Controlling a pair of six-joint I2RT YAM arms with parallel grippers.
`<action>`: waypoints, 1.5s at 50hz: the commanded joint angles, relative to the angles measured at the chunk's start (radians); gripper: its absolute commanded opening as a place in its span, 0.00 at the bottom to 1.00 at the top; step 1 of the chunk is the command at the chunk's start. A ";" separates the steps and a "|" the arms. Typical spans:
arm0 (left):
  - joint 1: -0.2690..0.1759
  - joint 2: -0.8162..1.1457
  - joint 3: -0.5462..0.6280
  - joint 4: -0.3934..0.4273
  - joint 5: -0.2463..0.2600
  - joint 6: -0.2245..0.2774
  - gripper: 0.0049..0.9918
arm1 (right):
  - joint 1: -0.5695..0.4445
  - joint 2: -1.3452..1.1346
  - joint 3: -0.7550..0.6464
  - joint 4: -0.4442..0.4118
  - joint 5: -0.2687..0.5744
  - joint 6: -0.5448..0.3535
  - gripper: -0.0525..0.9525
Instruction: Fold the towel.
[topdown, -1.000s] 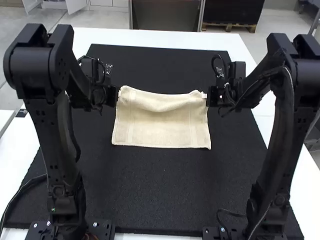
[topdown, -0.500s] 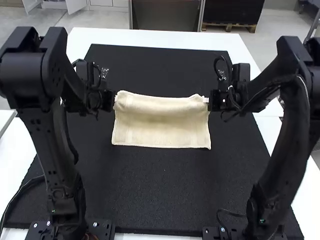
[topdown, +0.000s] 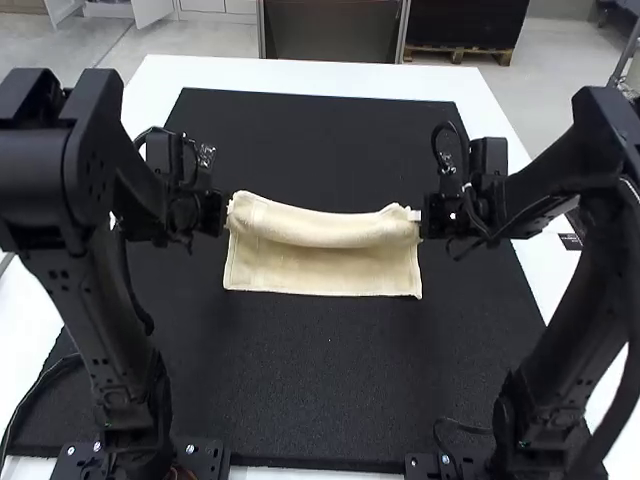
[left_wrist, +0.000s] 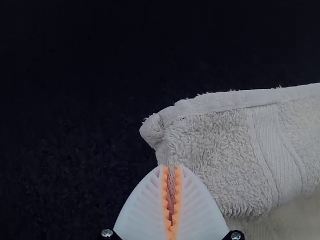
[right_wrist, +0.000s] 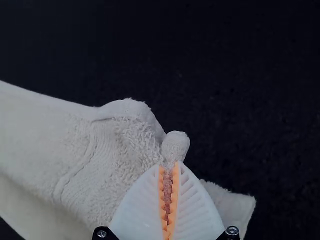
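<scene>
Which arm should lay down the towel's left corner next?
Probably left: the left pincer pinches the towel near that corner, while the right pincer grips the opposite end.

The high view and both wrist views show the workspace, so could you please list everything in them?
towel: one, cream, on the mat, far part bulging between the pincers
mat: one, black, on the table
table: one, white, under the mat
cable: one, black, beside the left arm's base
left arm, right arm: two, black, either side of the mat
left pincer, right pincer: two, white with orange pads, shut on the towel's ends
</scene>
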 joint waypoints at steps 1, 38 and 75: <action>0.014 -0.030 -0.017 -0.006 0.004 0.023 0.01 | -0.017 -0.038 -0.024 0.004 -0.020 -0.021 0.03; 0.014 -0.102 -0.164 0.002 0.001 0.060 0.01 | -0.077 -0.073 -0.144 -0.006 -0.047 -0.084 0.03; 0.014 -0.125 -0.258 0.075 -0.017 0.080 0.13 | -0.074 -0.061 -0.189 0.048 -0.023 -0.099 0.40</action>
